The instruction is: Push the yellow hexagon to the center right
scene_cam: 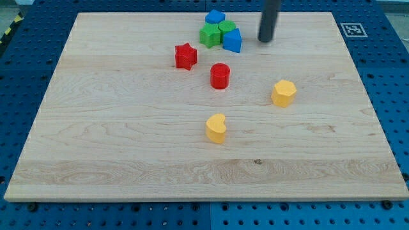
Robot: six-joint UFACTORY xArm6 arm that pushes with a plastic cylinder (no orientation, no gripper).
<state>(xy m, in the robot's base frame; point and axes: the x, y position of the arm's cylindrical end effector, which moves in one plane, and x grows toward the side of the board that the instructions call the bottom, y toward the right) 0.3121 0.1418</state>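
The yellow hexagon (284, 93) sits on the wooden board right of centre. My tip (265, 40) is at the end of the dark rod that comes down from the view's top, above and slightly left of the hexagon, well apart from it. The tip is just right of a cluster of blocks near the top: a blue block (215, 17), a green block (209, 35), a green block (227, 27) and a blue block (232, 40).
A red star (186, 56) and a red cylinder (220, 75) lie left of centre near the top. A yellow heart-like block (216, 128) sits below centre. The board's right edge (374, 108) borders a blue pegboard table.
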